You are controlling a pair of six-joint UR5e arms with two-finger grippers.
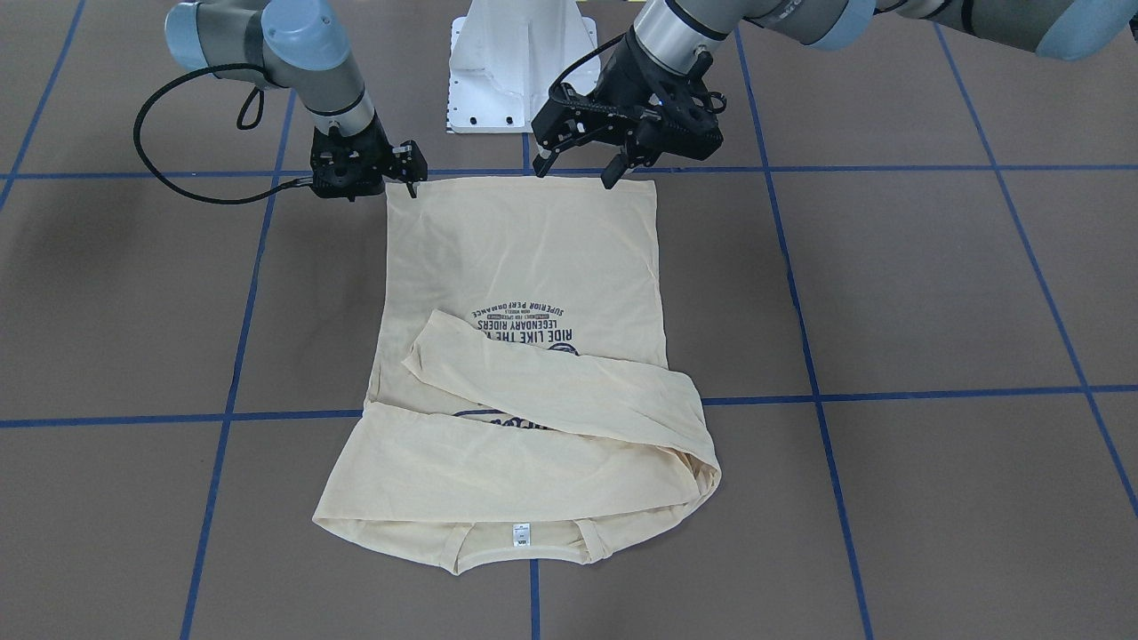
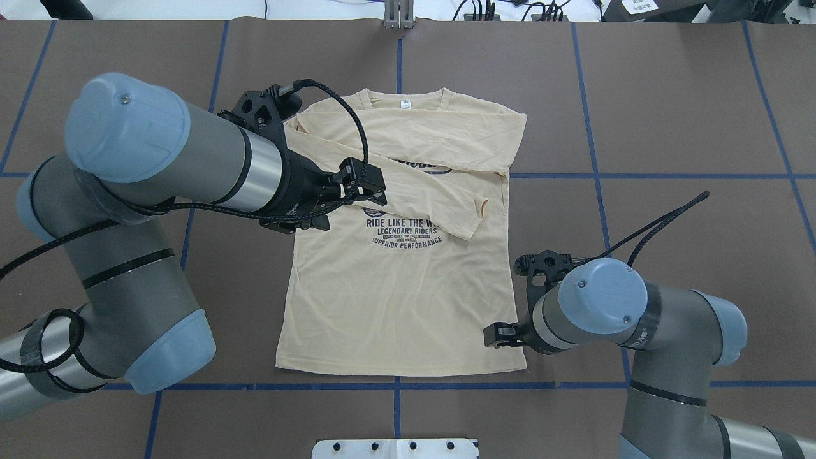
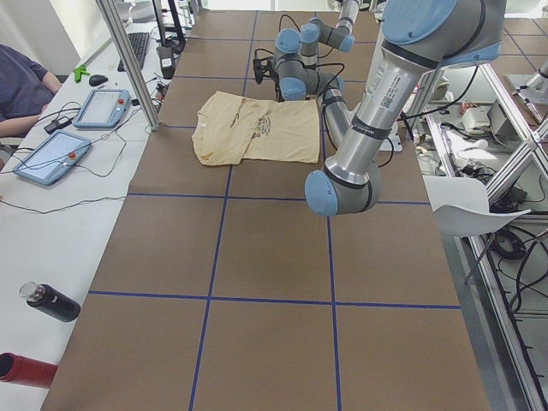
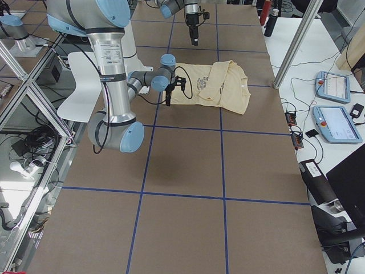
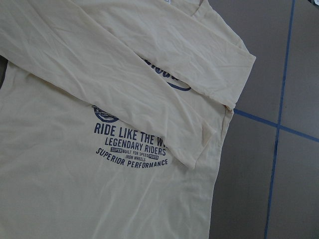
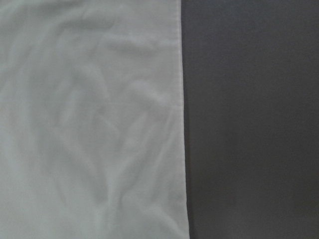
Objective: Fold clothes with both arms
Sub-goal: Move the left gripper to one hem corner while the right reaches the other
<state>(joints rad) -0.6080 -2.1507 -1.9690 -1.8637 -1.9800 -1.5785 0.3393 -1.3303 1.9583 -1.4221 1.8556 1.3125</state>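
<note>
The T-shirt (image 1: 524, 267) lies flat mid-frame on the surface (image 1: 889, 293), with its sleeves crossed over the print. The step in hand seems to be taking the hem. The left gripper (image 1: 574, 175), upper middle of the front view, hangs wide open high above the shirt. The right gripper (image 1: 411, 173), upper left, is low at a hem corner, and wide open. Next, both should pinch the corners and carry them toward the collar.

Brown matte table top (image 2: 669, 95), ruled into large squares by blue tape lines (image 2: 637, 176). Spread flat in the middle, print up: one pale cream-yellow long-sleeved T-shirt (image 2: 395, 306), collar at the far side from the robot, hem near it, both sleeves (image 2: 433, 203) folded across the chest. At the near edge, a white pedestal base (image 2: 395, 448).
</note>
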